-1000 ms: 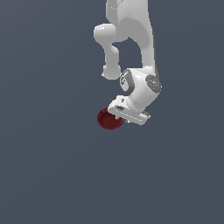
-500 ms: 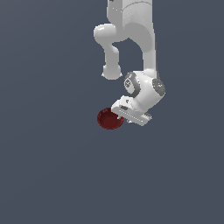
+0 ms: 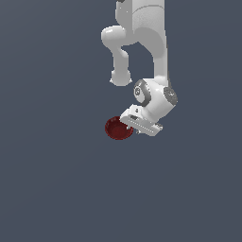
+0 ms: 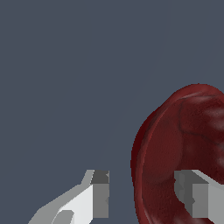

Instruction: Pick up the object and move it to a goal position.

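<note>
Dark red bowl point(image 3: 117, 128), white tool point(image 4: 142, 192)

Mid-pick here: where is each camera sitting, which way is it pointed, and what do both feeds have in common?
Exterior view: off the arm, looking down onto the grey floor; it shows the white arm reaching down and the gripper at the dark red bowl, fingertips just showing.
Wrist view: on the wrist, looking along the gripper at the floor; both fingers show, apart, one outside the bowl rim and one over its inside.
Shared: the bowl, gripper and grey floor.
</note>
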{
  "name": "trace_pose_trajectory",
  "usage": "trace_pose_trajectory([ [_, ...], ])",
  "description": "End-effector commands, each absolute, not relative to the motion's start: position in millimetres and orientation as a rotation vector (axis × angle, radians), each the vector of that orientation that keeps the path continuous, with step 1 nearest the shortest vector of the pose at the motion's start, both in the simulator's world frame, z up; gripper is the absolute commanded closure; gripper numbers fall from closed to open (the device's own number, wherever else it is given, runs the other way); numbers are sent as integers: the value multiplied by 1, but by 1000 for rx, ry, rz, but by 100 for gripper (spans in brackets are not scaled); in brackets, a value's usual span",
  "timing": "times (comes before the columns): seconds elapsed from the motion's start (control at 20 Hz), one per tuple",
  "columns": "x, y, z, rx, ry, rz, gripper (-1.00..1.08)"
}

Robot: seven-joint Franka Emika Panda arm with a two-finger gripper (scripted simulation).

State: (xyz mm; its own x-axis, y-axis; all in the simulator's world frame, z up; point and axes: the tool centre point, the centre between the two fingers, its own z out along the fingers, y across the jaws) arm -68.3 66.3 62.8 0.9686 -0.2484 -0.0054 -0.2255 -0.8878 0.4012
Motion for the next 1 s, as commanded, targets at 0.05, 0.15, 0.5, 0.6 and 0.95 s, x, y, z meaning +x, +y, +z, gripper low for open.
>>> trace_pose_trajectory([
  [0.05,-71,61,50,2709,-341,-80,-20],
  [0.15,-71,59,45,2709,-341,-80,-20],
  [0.5,-72,57,42,2708,-342,-80,108],
  [0.6,-72,57,42,2708,-342,-80,108],
  [0.95,-72,58,44,2708,-342,-80,108],
])
